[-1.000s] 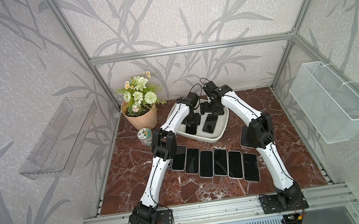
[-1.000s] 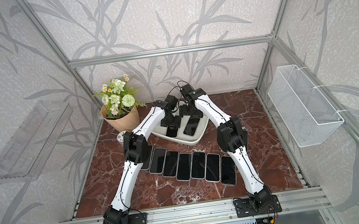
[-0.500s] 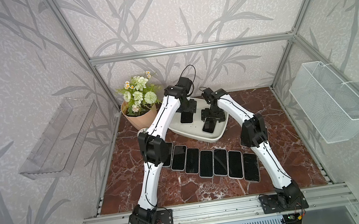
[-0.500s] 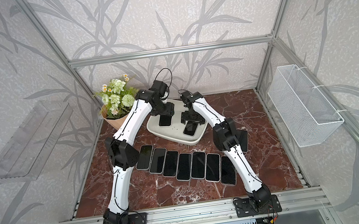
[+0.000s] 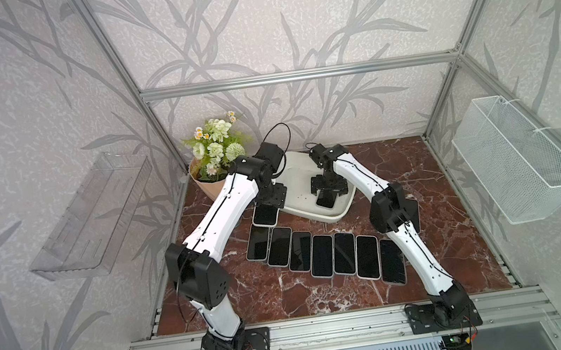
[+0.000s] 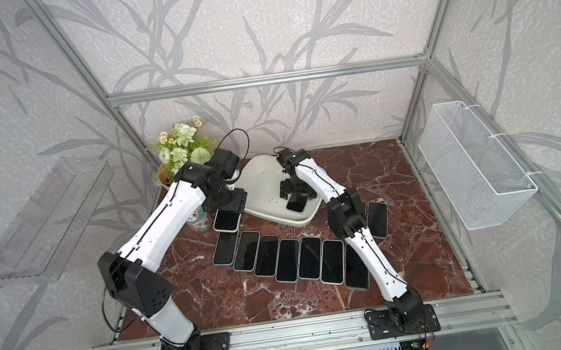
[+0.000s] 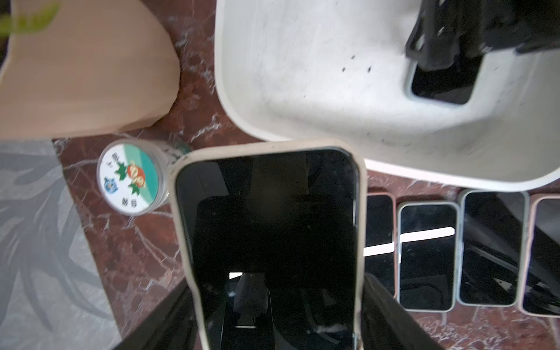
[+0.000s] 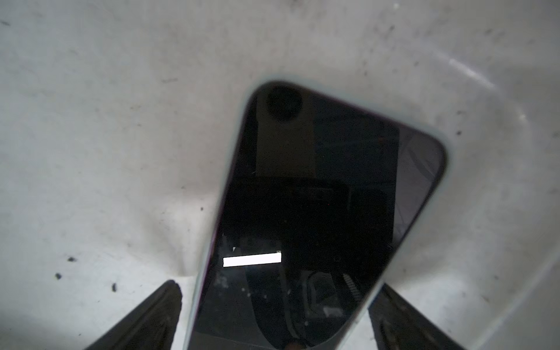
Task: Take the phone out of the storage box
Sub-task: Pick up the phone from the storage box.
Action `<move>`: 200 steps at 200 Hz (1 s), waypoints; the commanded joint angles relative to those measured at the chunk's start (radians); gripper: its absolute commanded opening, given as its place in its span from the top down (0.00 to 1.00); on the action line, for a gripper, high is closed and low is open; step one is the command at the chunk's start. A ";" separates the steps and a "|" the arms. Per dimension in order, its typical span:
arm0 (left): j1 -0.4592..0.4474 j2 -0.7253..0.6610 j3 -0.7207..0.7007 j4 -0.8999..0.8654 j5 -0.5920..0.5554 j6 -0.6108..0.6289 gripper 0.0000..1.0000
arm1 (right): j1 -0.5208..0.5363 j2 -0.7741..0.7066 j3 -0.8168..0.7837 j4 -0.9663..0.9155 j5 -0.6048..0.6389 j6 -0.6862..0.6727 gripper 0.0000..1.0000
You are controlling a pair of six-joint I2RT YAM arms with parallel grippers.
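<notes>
Inside the storage box (image 5: pixel 295 180), one phone (image 8: pixel 318 197) sits; right gripper (image 5: pixel 327 189) straddles it, jaws spread. It should centre, close on the long edges, lift clear of the rim. Left gripper (image 5: pixel 269 204) pinches beige-cased phone (image 7: pixel 266 227) outside, near the row of phones (image 5: pixel 323 260).

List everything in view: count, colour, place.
storage box: one, off-white, table's rear
boxed phone: one, black screen, inside storage box
carried phone: one, beige case, just outside the box
table phones: eight, dark screens, seven in a row, one apart at right
flower pot: one, tan, rear left
can: one, green-white lid, beside pot
clear tray: one, left wall
wire basket: one, white, right wall
left gripper: black, shut on carried phone
right gripper: black, open, straddling boxed phone
</notes>
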 commanded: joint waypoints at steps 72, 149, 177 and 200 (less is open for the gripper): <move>0.183 -0.147 -0.343 0.116 -0.071 0.039 0.36 | 0.010 0.026 0.013 -0.055 0.125 -0.060 0.20; 0.256 -0.068 -0.481 0.182 -0.166 0.051 0.36 | 0.009 -0.154 -0.080 0.071 0.117 -0.115 0.27; 0.261 -0.015 -0.541 0.213 -0.181 0.055 0.36 | 0.009 -0.202 -0.088 0.091 0.113 -0.141 0.27; 0.264 0.023 -0.582 0.251 -0.185 0.050 0.36 | 0.009 -0.240 -0.097 0.104 0.106 -0.157 0.28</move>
